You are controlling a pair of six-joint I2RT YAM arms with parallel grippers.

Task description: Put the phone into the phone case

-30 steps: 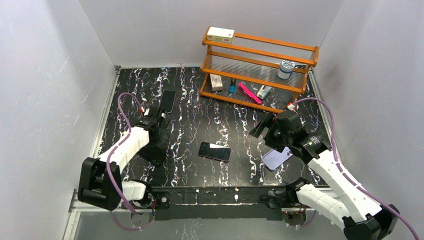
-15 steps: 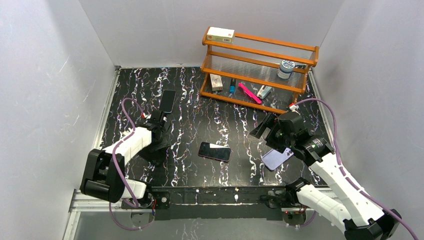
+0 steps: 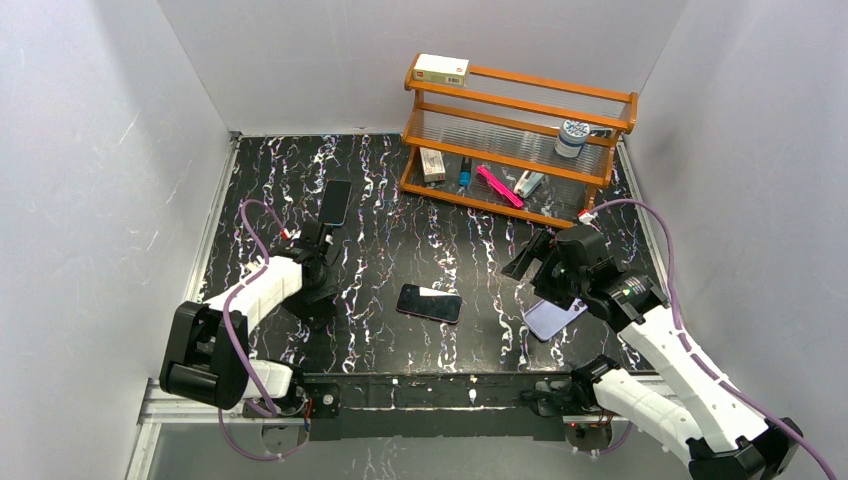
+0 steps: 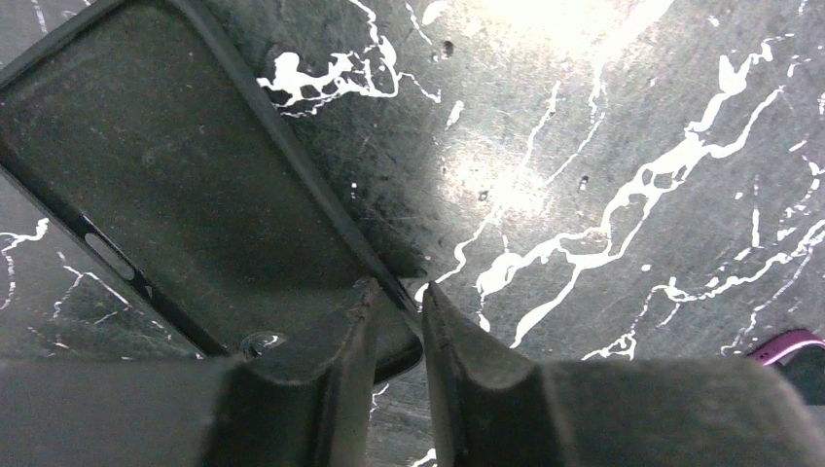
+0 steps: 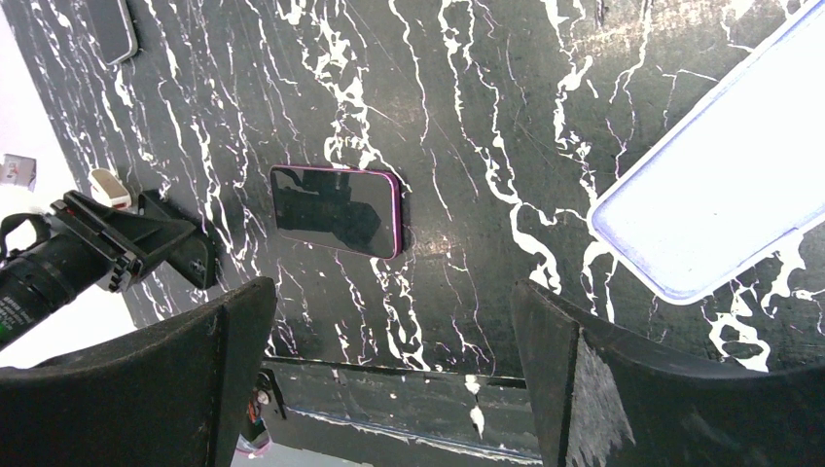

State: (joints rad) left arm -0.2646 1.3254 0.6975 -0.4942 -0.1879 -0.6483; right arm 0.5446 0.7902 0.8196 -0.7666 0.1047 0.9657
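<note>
- Case (image 3: 553,317): flat on bench (image 3: 380,240), right front, partly under the right arm.
- Phone (image 3: 429,302): flat, screen up, mid-bench, left of the case and apart from it.
- Right gripper (image 5: 387,292): above the bench by the case, jaws wide apart, holding nothing.
- Left gripper (image 4: 397,292): low at the near end of a black slab (image 4: 185,185). Fingers nearly together, astride its rim. Cannot tell if they pinch it.
- Far right: wooden rack (image 3: 500,103), box (image 3: 441,69) on top.

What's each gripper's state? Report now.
Left gripper: nearly shut astride the rim of the black case; grip cannot be told.
Right gripper: open, holding nothing.
</note>
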